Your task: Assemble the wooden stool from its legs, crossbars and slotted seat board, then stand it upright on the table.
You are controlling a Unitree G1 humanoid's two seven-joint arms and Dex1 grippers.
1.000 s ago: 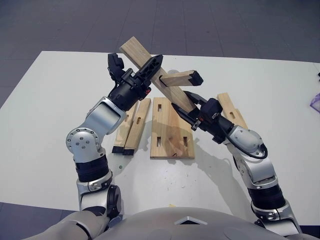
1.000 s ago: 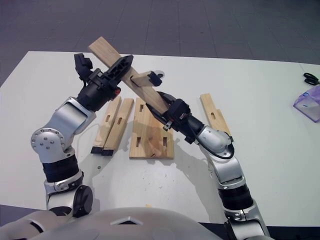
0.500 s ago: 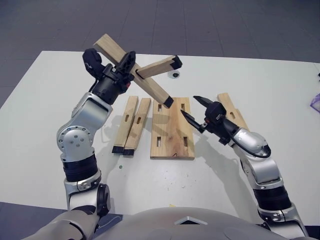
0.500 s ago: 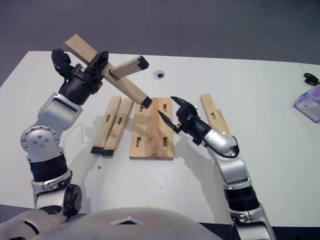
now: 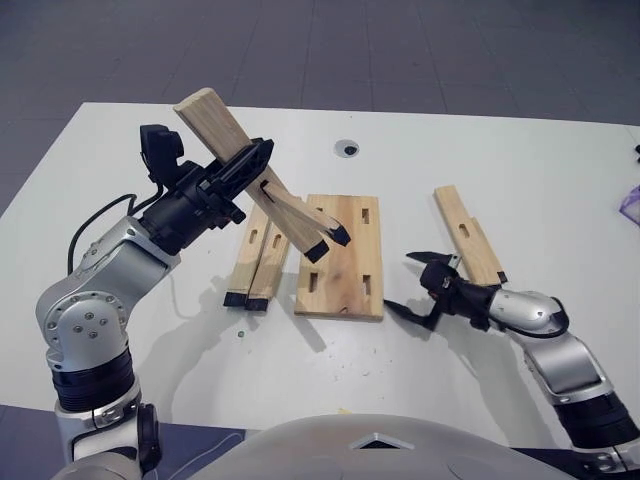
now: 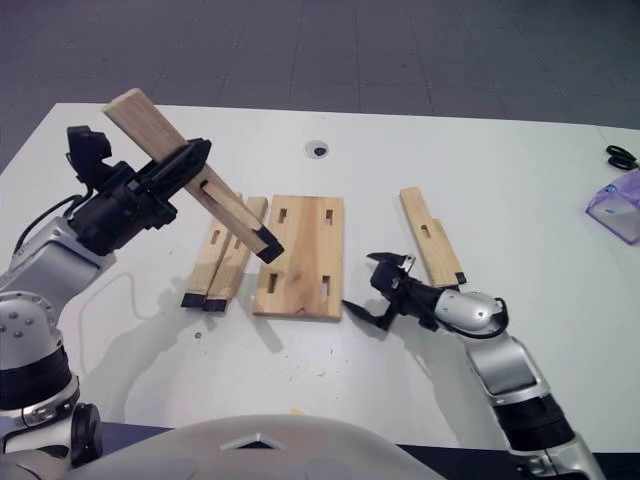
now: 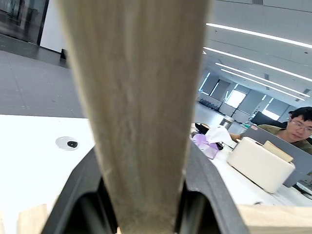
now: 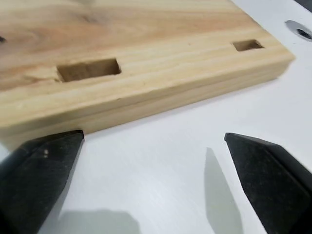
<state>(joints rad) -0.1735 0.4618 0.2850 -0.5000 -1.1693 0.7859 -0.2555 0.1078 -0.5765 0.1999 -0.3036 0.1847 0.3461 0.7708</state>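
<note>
While the left gripper point(image 5: 243, 172) is clamped shut on a wooden leg point(image 5: 215, 120), that leg hangs tilted in the air over the table's left half, black-capped end down. A second piece point(image 5: 318, 222) is slotted through it.

Right gripper point(image 5: 400, 283) sits low on the table, fingers spread wide, nothing between them. It is just beside the near right corner of the seat board point(image 5: 340, 250), one fingertip at the board's edge; contact unclear.

Seat board lies flat mid-table, slots up. Two legs point(image 5: 262, 250) lie side by side to its left, one slotted piece point(image 5: 466, 232) to its right.

Table point(image 5: 560, 160) is white, with a round cable port point(image 5: 347, 148) toward the far edge and a purple container point(image 6: 618, 205) at the right edge. Floor point(image 5: 420, 50) beyond is dark grey tile. Ceiling light strips point(image 7: 253, 34) run over an open office.
</note>
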